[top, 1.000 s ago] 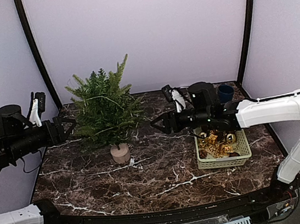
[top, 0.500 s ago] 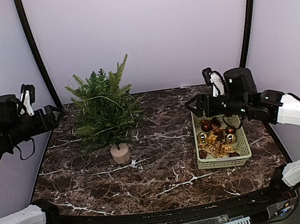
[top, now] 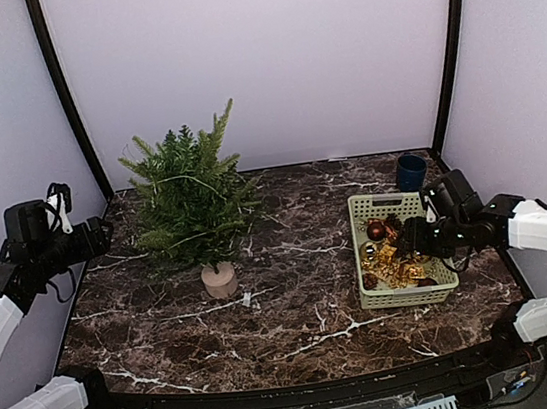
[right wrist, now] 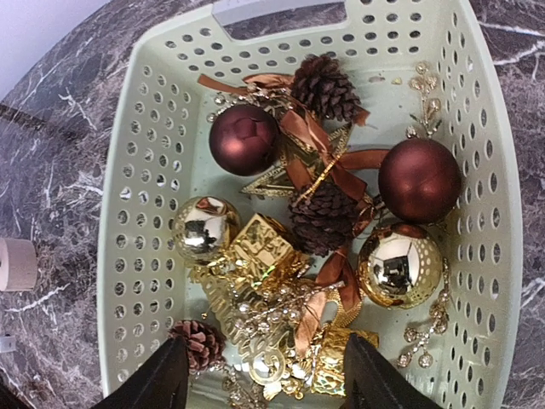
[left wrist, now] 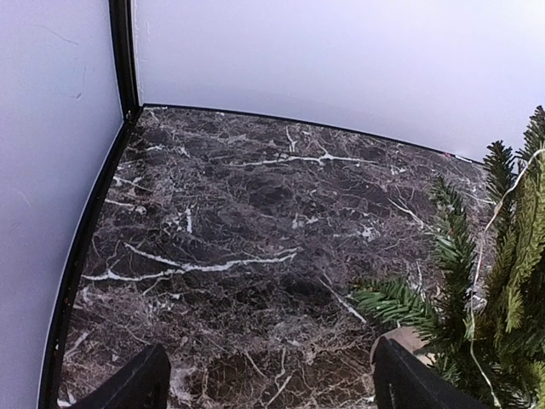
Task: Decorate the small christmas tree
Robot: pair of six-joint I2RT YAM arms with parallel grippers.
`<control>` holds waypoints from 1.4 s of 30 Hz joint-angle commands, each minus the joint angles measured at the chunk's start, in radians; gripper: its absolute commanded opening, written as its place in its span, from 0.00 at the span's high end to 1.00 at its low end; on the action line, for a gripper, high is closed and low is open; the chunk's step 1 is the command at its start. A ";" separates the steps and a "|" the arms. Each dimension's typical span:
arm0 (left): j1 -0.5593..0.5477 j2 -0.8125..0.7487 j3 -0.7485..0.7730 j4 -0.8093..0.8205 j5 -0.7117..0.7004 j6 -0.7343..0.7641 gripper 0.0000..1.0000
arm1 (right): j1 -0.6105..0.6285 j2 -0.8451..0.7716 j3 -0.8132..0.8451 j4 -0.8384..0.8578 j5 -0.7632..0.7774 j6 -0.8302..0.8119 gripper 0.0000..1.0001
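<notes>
Moved: right claw [right wrist: 268,362] has pulled back from mid-bench to over the basket [top: 408,299]; left claw [left wrist: 271,371] has backed off the tree [top: 191,190] toward the bench's [top: 297,307] left edge.
Basket: right side of bench, holding brown and gold balls [right wrist: 243,139] and pine cones [right wrist: 324,85].
Right claw: open, empty, above the balls.
Tree: upright in its pot [top: 220,280], left of centre.
Left claw: open, empty, apart from the tree.
Cup [top: 410,170]: far right corner.

Small christmas tree [top: 191,190] stands left of centre on the table [top: 304,281]. Basket [top: 407,298] sits at frame right, ornaments [top: 393,254] inside. Cup [top: 411,171] stands behind the basket, upper right.
</notes>
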 commanded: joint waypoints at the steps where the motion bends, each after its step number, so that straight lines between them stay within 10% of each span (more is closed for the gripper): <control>1: 0.005 -0.075 -0.087 0.149 -0.024 0.069 0.16 | -0.007 0.023 -0.041 0.087 0.036 0.104 0.41; 30: 0.005 -0.092 -0.167 0.193 0.080 0.134 0.20 | -0.030 0.387 -0.044 0.428 -0.039 0.216 0.88; 42: 0.005 -0.101 -0.172 0.202 0.123 0.141 0.20 | -0.030 0.153 -0.014 0.275 0.108 0.186 1.00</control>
